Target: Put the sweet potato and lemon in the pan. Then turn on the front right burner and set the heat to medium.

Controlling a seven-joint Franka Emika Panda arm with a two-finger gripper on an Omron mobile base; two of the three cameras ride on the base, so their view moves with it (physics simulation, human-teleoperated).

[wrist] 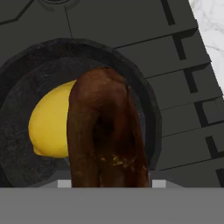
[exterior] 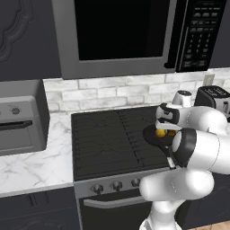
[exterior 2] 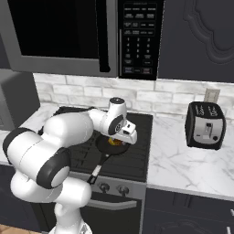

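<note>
Sweet potato (wrist: 105,131) fills the middle of my hand view, dark brown and standing up from between the finger tips, so I read the gripper (exterior 2: 119,139) as clamped on it, the tips themselves just showing on either side of it. Left of the sweet potato in that view, the lemon (wrist: 50,127) lies on the floor of the pan (wrist: 26,87), its right side covered by the sweet potato. The pan's dark rim curves around both of them, and the black grates run off to the right toward a strip of marble counter (wrist: 210,22).

From my left base view, going across: a grey toaster oven (exterior: 20,119) sits on the counter at the left, then the cooktop (exterior: 112,139), then the pan on the front right burner (exterior: 150,150) with the lemon showing yellow under the hand. From the right base view, the pan's handle (exterior 2: 101,164) points toward the front edge of the stove, and a black toaster (exterior 2: 206,125) stands well apart on the right.
</note>
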